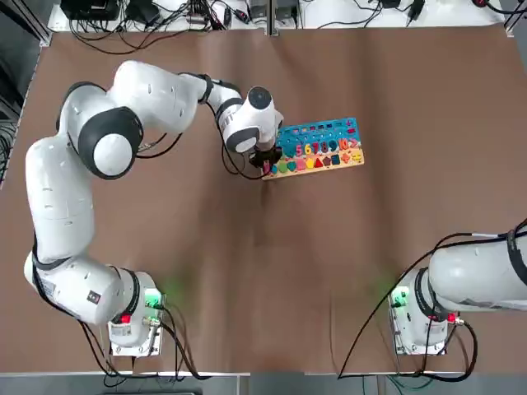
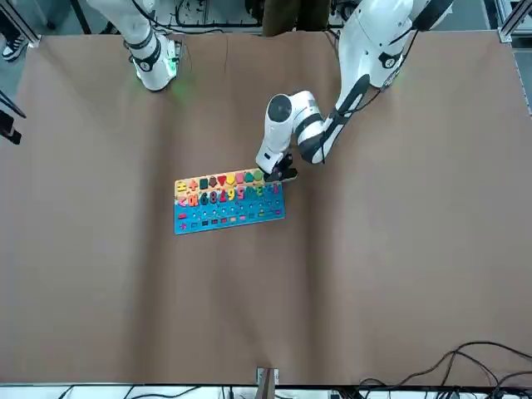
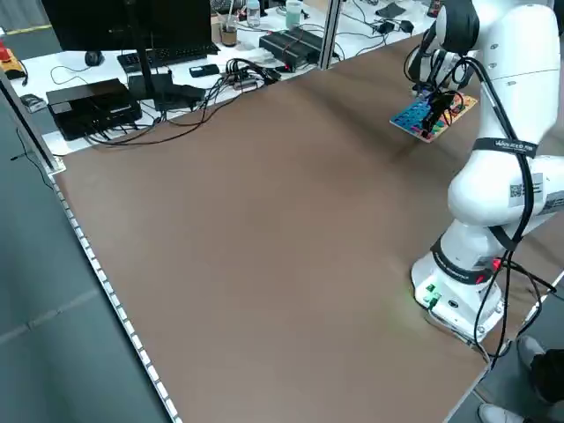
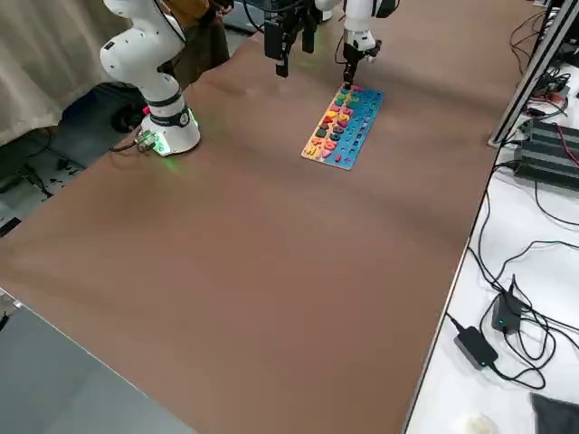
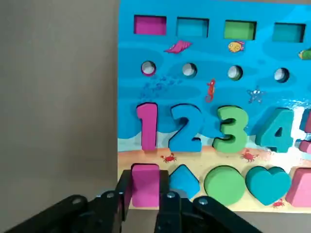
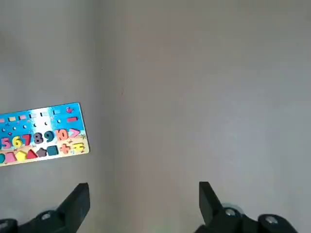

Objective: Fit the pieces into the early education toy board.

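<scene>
Two white robot arms, the left arm and the right arm, stand along one edge of a broad brown counter. The left arm reaches out across the counter, while the right arm leans off toward its own side. A person's legs show beyond the counter's edge, between the arms. On the counter, past the left arm's bend, lies the toy board, flat and slightly turned, with a blue field and a tan strip. The right pincer is spread wide with nothing between its tips, over the counter and well apart from the board. The left pincer is down at the board's corner, at the "1" end of the tan strip, drawn in narrow and holding a pink rectangular block with one tip against each side. Next along the strip come a blue diamond, a green circle and a teal heart. Above the strip sits the row of numerals, from the pink "1" and the blue "2" along to the orange "10" near the far end. Just beside the "10" is a pink angular piece. Smaller again, a red bar rests on the blue field above them. Smallest are the round holes between the bar slots and the numerals, near the board's "1" end.
</scene>
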Robot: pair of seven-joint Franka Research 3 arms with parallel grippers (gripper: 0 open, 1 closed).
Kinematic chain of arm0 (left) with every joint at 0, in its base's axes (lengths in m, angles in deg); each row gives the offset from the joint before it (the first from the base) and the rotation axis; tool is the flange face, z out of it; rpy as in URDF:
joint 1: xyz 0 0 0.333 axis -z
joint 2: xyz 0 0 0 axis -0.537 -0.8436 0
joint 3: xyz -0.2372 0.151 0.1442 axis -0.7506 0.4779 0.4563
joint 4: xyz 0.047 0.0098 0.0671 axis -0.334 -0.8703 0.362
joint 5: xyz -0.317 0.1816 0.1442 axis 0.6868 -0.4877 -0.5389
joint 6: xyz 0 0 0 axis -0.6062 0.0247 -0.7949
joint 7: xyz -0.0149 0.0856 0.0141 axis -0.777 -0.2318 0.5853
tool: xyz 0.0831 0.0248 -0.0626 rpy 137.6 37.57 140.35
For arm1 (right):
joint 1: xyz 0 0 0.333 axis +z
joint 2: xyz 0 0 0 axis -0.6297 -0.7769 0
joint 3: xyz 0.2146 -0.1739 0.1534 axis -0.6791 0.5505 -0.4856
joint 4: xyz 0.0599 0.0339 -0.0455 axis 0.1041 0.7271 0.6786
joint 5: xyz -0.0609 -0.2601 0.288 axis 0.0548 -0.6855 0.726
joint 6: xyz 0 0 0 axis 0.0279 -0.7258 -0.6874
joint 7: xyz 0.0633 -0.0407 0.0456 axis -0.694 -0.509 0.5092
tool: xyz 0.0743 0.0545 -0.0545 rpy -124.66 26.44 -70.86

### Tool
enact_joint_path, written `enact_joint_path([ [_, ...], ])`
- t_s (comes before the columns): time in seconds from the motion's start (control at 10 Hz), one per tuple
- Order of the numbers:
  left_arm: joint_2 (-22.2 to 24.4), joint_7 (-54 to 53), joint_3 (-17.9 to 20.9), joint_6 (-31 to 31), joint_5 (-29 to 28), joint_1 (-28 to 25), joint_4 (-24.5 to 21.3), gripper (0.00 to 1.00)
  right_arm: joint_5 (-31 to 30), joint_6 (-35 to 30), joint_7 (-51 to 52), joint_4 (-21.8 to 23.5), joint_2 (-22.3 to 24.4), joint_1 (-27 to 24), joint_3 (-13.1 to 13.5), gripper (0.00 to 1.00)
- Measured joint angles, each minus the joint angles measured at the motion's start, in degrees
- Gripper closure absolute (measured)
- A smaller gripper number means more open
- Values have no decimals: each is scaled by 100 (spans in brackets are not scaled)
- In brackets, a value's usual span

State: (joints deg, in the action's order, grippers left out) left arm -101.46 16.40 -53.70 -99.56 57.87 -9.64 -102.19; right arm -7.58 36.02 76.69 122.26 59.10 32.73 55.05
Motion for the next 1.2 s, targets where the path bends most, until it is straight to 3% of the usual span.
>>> enact_joint_path([
  [1.2,0,0,3,4,0,-9,1,74,0,-71,0,0,-4,30,-48,1],
])
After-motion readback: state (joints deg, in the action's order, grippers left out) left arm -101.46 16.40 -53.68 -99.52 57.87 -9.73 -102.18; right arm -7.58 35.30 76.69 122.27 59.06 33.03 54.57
